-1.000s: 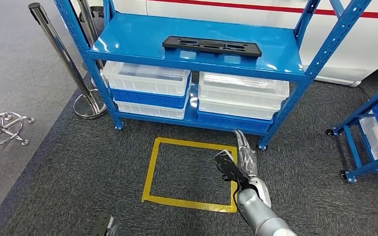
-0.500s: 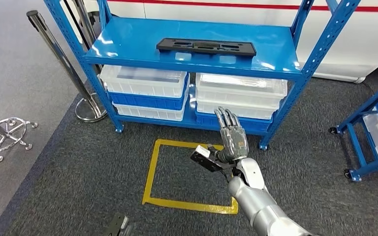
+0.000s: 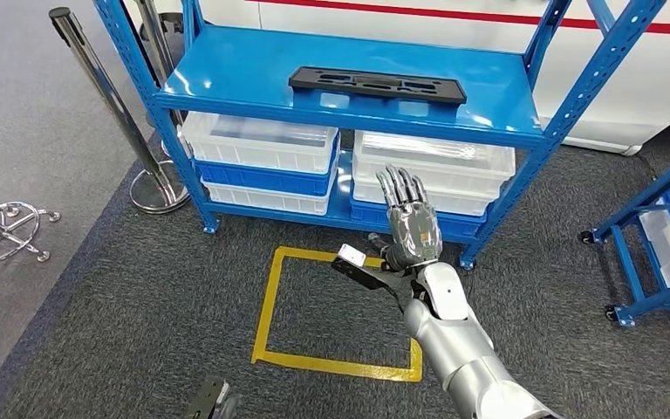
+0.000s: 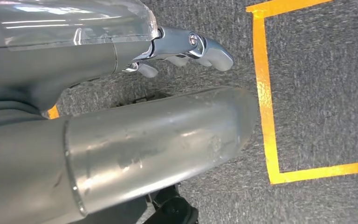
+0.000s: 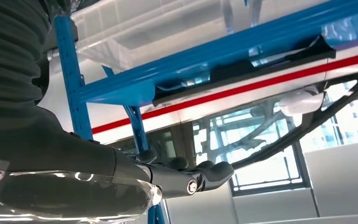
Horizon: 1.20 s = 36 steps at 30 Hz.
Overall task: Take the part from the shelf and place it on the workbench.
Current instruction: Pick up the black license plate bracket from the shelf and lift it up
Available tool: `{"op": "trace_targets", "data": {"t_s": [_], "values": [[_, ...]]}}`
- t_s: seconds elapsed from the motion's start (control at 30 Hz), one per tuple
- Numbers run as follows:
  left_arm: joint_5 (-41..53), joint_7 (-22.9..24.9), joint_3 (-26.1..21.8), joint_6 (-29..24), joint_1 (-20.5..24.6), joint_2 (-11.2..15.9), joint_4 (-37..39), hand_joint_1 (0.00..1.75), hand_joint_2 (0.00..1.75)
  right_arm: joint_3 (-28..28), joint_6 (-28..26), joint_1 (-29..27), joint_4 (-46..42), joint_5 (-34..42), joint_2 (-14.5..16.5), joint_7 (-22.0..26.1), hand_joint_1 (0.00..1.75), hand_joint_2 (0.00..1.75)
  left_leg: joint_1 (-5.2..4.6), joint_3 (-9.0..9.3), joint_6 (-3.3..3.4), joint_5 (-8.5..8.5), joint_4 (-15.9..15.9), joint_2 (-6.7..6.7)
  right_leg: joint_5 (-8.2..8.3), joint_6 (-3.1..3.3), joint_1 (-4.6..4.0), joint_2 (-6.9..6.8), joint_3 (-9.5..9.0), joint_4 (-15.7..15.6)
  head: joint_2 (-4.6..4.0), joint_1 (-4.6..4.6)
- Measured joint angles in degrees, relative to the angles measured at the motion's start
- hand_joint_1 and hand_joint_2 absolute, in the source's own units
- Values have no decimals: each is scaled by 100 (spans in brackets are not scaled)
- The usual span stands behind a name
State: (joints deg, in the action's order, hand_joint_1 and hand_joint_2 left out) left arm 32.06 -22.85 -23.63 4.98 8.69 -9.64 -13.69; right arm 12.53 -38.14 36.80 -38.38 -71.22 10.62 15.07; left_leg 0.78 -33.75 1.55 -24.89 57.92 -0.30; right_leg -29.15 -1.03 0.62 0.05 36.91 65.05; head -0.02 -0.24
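A long flat black part (image 3: 377, 84) lies on the top board of the blue shelf (image 3: 253, 74), near its front edge. My right hand (image 3: 412, 223) is raised in front of the lower bins, below the part and apart from it, fingers straight and spread, holding nothing. In the right wrist view the fingers (image 5: 200, 177) point right, below the shelf's front rail, with the black part (image 5: 242, 70) showing beneath the rail. My left hand (image 4: 158, 130) hangs low over the carpet, its fingers (image 4: 200, 44) loosely extended with nothing in them.
White and blue bins (image 3: 262, 140) (image 3: 436, 166) fill the lower shelf. A yellow tape square (image 3: 270, 297) marks the carpet before it. Chrome posts (image 3: 109, 92) stand at the left, a second blue rack (image 3: 654, 227) at the right, a white vehicle (image 3: 454, 17) behind.
My right hand has risen from low over the tape square and turned its back toward the camera, now higher and closer to the shelf. The part has not moved.
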Motion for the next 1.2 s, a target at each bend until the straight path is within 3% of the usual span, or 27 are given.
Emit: {"op": "trace_targets", "data": {"t_s": [0.07,0.1,0.13,0.17,0.23,0.3,0.37,0.47,0.57,0.6,0.63,0.67,0.73,0.77,0.83,0.9,0.97,1.0,1.1,1.17,1.2], "values": [[20,9,2,1,2,-5,3,0,0,-63,0,-31,-25,19,-10,17,0,175,-13,4,38,-16,3,-1,-290,-18,4,1,400,721,-1,0],[30,13,3,2,0,-7,4,0,0,-100,0,-57,-40,20,-15,26,0,175,-20,7,45,-27,9,-3,-320,-18,6,1,547,941,-1,0],[42,14,5,2,-2,-7,5,0,0,-138,0,-80,-63,13,-19,32,0,175,-26,16,49,-41,17,-7,-237,-9,7,1,601,965,0,0],[55,14,7,2,-3,-8,7,0,0,-172,0,-94,-91,-5,-22,34,0,175,-33,33,48,-61,25,-12,-55,10,4,1,545,776,0,0],[78,14,15,3,-2,-25,10,0,0,-237,0,-103,-162,-28,-27,51,0,175,-52,84,32,-110,34,-15,379,90,-24,2,225,38,1,-2],[87,15,23,4,14,-43,16,0,0,-296,0,-104,-216,-28,-31,70,0,175,-63,101,-9,-146,38,-15,547,157,-66,1,-9,-492,0,0],[91,16,32,4,27,-48,19,0,0,-330,0,-117,-261,-27,-37,76,0,175,-57,105,-67,-163,19,-12,512,185,-88,5,-49,-599,1,3],[109,4,39,4,40,-49,21,0,0,-368,0,-138,-340,-28,-43,84,0,175,-50,55,-163,-305,207,0,495,251,-24,9,-169,-705,1,-3],[140,-6,48,4,47,-47,23,0,0,-406,0,-180,-378,-30,-43,93,0,175,-20,-494,-236,-692,1240,3,412,304,-4,-2,-284,-739,1,-7],[146,-6,49,4,37,-46,23,0,0,-416,0,-210,-381,-30,-43,97,0,175,-10,-684,-252,-741,1533,4,376,302,-4,-2,-320,-734,1,-7],[151,-6,49,4,28,-44,24,0,0,-425,0,-244,-388,-30,-44,101,0,175,-4,-789,-262,-679,1638,5,337,296,-4,0,-366,-730,1,-7],[158,-6,49,4,22,-43,25,0,0,-434,0,-274,-400,-31,-44,105,0,175,0,-780,-263,-496,1511,7,293,285,-1,3,-422,-722,1,-7],[173,-6,49,6,20,-42,26,0,0,-453,0,-307,-443,-31,-46,117,0,175,-1,-501,-240,-2,783,18,191,247,5,7,-543,-706,0,-6],[178,-7,49,9,24,-42,28,0,0,-465,0,-310,-466,-26,-47,124,0,175,-13,-334,-220,137,420,24,142,217,-4,10,-581,-694,0,-7],[188,-9,53,15,33,-43,31,0,0,-496,0,-317,-506,10,-50,150,0,175,-34,-168,-157,137,80,28,90,150,-27,13,-609,-690,1,-7],[195,-14,57,17,34,-44,32,0,0,-535,0,-331,-544,71,-52,181,0,175,-33,-117,-82,63,11,11,83,92,-38,11,-620,-663,1,-8],[195,-20,59,17,33,-44,32,0,0,-562,0,-326,-576,143,-55,216,0,175,-19,-17,-10,12,-40,-2,63,52,-26,7,-522,-418,0,-5],[195,-22,61,17,40,-44,32,0,0,-570,0,-319,-588,180,-56,233,0,175,-14,41,20,-19,-56,-4,15,37,-20,6,-367,-158,0,-4],[195,-24,76,19,50,-44,32,0,0,-603,0,-336,-585,301,-69,266,0,175,-19,206,69,-161,-65,-9,-248,10,-18,6,346,754,0,-2],[197,-24,87,23,35,-44,32,0,0,-621,0,-358,-562,422,-92,273,0,175,-23,363,63,-287,-65,-22,-220,20,-19,5,592,781,0,-2],[199,-23,91,28,29,-45,32,0,0,-629,0,-358,-550,478,-107,271,0,175,-24,460,52,-360,-65,-29,-56,36,-22,5,590,547,0,-2]]}}
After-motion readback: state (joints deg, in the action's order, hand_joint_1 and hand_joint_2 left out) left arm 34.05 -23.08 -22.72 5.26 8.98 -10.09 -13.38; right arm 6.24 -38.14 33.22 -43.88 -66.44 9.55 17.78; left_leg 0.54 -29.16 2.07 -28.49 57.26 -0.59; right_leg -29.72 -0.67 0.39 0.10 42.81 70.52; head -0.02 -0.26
